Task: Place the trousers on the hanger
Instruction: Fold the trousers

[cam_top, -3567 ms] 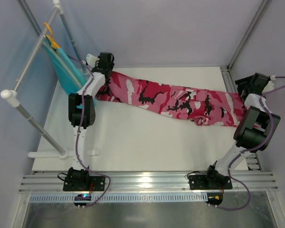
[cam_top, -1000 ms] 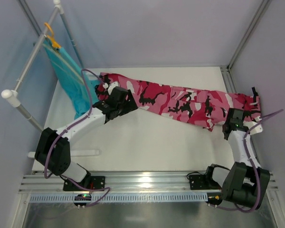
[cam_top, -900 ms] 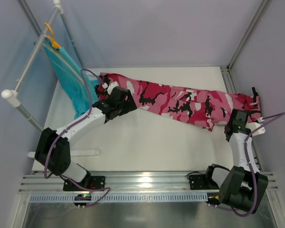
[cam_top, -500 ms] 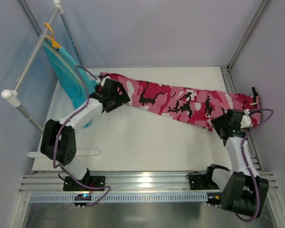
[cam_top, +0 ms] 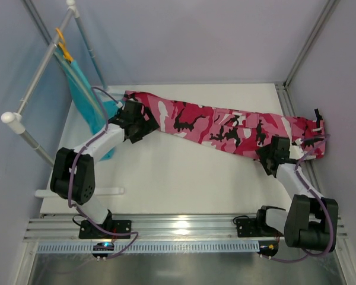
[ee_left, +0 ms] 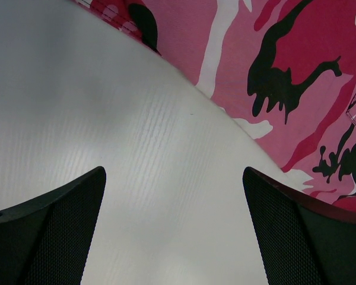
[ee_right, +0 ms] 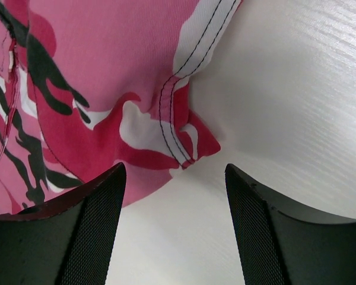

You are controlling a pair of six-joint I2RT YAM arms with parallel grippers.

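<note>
- The white surface (cam_top: 184, 172) is filling the floor of the cell, and up close in both wrist views it is showing fine parallel ribs.
- Plain pale lavender walls are closing the cell in on three sides, with grey metal posts running up at the corners.
- A ridged aluminium rail (cam_top: 184, 225) is running along the near edge, and both my arm bases are sitting on it.
- A white tube rack (cam_top: 38, 74) is standing at the left edge, with an orange hanger (cam_top: 62, 38) and a teal garment (cam_top: 77, 98) hanging from it.
- Thin pale rods are showing against that teal cloth; I am taking them for the hanger (cam_top: 83, 80), though I cannot tell its outline for sure.
- The trousers (cam_top: 225, 124) are lying flat across the far half of the surface, stretching from the far left to the right edge, well apart from the rack's top bar.
- My left claw (ee_left: 173, 178) is hanging wide open over bare surface just beside the trousers' near edge, gripping nothing.
- My right claw (ee_right: 175, 169) is also gaping, with nothing between its fingers, and it is hovering over a stitched corner of the trousers where the cloth is meeting bare surface.
</note>
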